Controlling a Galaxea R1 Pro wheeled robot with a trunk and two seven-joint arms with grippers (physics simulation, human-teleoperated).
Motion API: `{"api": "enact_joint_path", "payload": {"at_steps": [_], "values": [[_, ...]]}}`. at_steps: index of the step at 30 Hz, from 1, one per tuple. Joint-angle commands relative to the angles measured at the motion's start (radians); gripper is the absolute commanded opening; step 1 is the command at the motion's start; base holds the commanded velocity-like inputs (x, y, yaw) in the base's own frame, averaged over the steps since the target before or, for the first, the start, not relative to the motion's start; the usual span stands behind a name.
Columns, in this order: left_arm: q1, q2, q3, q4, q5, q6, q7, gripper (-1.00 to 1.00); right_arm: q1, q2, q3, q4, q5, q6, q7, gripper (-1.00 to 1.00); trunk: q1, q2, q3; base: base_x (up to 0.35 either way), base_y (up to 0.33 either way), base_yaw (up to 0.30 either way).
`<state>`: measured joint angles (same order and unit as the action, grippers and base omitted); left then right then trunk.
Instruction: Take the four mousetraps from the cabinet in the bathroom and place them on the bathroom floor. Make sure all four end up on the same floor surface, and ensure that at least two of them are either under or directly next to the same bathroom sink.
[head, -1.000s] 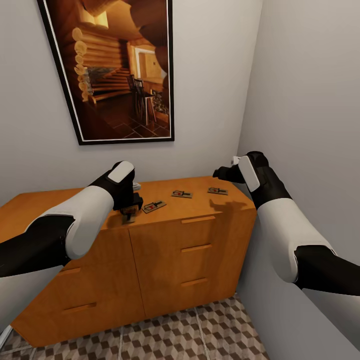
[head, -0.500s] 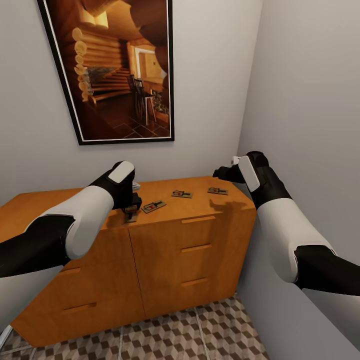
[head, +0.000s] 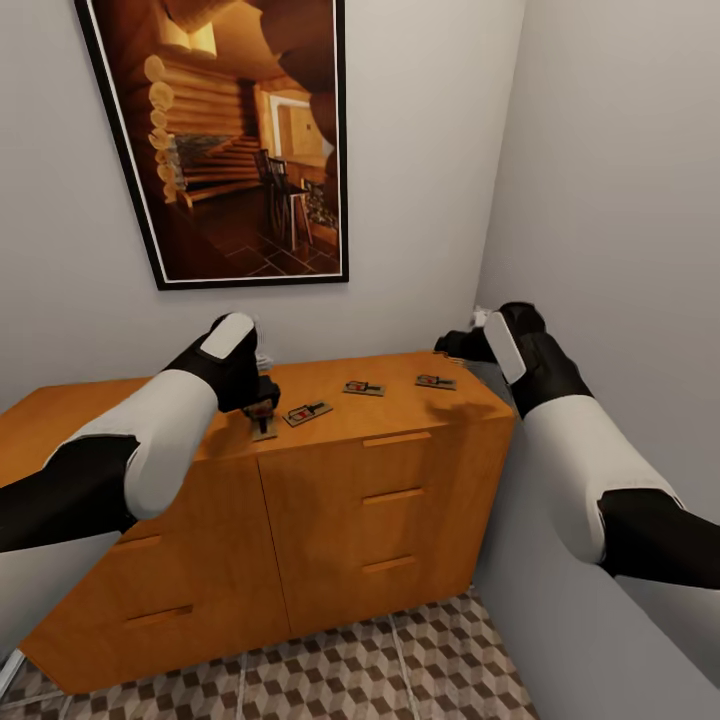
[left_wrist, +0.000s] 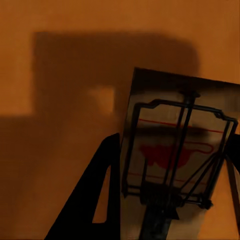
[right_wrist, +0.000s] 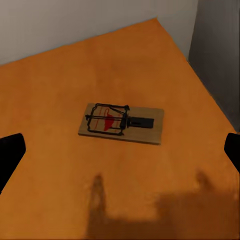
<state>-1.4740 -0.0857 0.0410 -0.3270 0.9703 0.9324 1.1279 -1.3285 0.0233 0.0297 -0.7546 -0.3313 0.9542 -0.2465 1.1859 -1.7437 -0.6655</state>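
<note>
Left pincer (head: 262, 408) clamps a mousetrap (left_wrist: 177, 155) just above the cabinet (head: 330, 480) top, right pincer (head: 462, 346) spread open over another mousetrap (right_wrist: 121, 123) lying flat below it; likely light, stiff, thin wood, best pinched across the long edges, clear of the wire

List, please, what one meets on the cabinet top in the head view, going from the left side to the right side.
left gripper → mousetrap just beside it → middle mousetrap → mousetrap nearest the corner → right gripper, raised above the cabinet at its right end.
</note>
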Motion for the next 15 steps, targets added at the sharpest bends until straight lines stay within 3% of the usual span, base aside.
{"api": "enact_joint_path", "payload": {"at_steps": [1,6,13,15], "values": [[0.005,0.005,-0.002,0.005,-0.002,0.008,0.003,-1.0,-0.006,-0.006,0.008,-0.003,-0.005,-0.003,-0.004,1.0,0.0,0.0,-0.001,0.0,0.0,0.0],[0.007,0.019,-0.008,-0.004,0.025,0.013,-0.031,-1.0,0.011,-0.024,-0.009,-0.027,-0.016,0.015,-0.01,1.0,0.0,0.0,-0.001,0.0,0.0,0.0],[0.023,0.021,0.003,-0.041,0.009,0.063,-0.074,-1.0,0.021,-0.05,-0.047,-0.067,-0.048,0.054,-0.049,1.0,0.0,0.0,-0.001,0.0,0.0,0.0],[0.033,0.021,0.01,-0.063,0.002,0.079,-0.071,-1.0,0.021,-0.054,-0.036,-0.078,-0.059,0.056,-0.061,1.0,0.0,0.0,-0.001,0.0,0.0,0.0]]}}
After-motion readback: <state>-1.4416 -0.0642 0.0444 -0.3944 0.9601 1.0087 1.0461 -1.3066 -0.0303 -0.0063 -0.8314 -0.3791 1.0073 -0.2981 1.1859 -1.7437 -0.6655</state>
